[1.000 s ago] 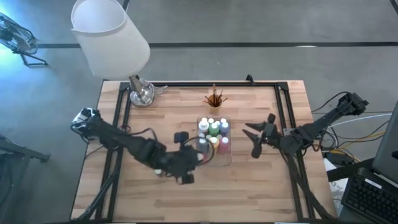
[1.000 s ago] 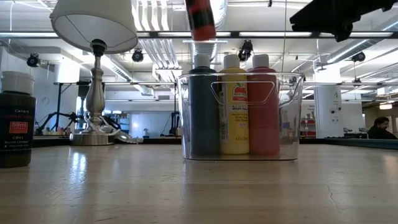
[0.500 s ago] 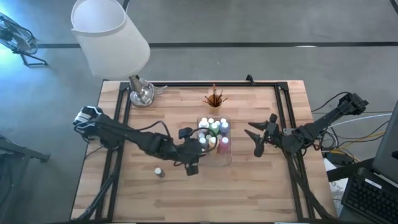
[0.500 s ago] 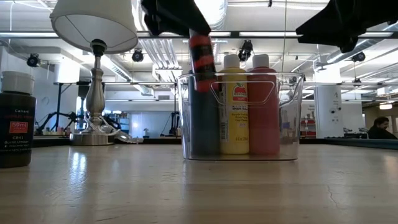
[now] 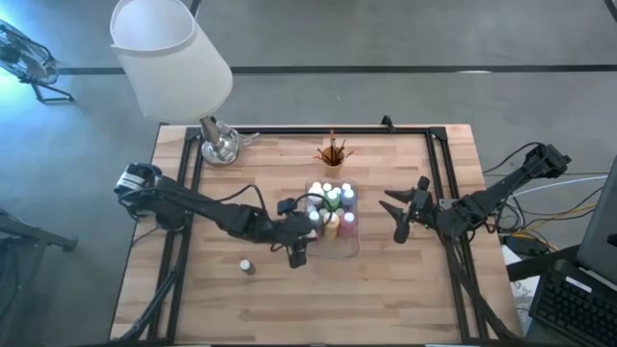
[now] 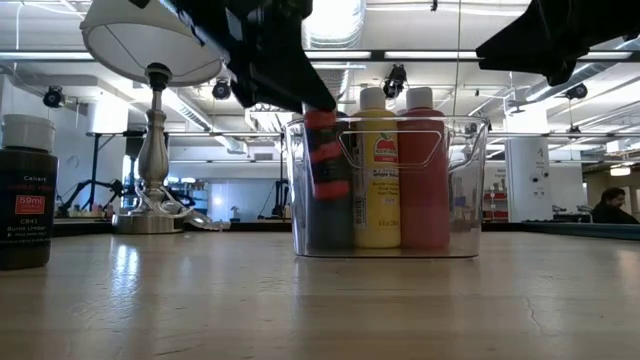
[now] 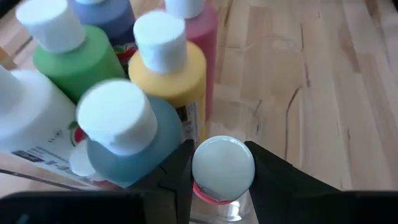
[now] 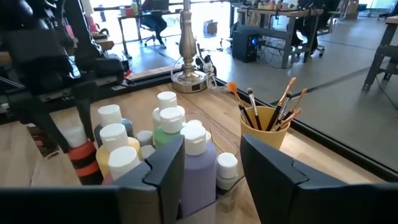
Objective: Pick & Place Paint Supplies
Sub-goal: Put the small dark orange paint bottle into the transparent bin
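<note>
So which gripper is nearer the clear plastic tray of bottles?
Left. The left gripper is at the tray's left edge, lowering a red bottle; the right gripper waits apart, to its right.

From my remote seat this reads as a robotics lab in an open office-style hall. I see a concrete floor (image 5: 405,39) around the wooden table (image 5: 386,289), exposed ducts and strip lights (image 6: 560,55) on the ceiling, and cameras (image 6: 397,78) hung from overhead rails. Behind the table stand desks with computers (image 8: 245,45) and office chairs (image 8: 151,25), a person (image 6: 608,205) sits at one, and a keyboard (image 5: 574,313) lies beside the rig.
</note>
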{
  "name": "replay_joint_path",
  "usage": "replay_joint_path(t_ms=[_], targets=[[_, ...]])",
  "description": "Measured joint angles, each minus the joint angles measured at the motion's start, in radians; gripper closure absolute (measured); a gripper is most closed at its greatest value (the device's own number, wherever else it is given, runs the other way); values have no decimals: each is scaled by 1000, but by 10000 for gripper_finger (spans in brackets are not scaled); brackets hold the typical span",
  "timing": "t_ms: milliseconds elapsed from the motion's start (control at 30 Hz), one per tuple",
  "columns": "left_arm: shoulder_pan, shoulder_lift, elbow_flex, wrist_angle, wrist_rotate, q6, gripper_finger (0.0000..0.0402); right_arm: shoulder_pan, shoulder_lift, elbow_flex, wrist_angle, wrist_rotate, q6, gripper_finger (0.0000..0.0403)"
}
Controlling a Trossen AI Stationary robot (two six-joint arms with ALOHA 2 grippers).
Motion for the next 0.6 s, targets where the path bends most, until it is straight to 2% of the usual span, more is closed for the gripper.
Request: replay_joint_path(t_ms=[367, 600], targets=[[42, 5, -66, 90, 74, 15, 278, 0, 1, -2, 1, 0, 0, 271], [50, 59, -66, 123, 104, 49, 278, 0, 2, -4, 1, 0, 0, 254]])
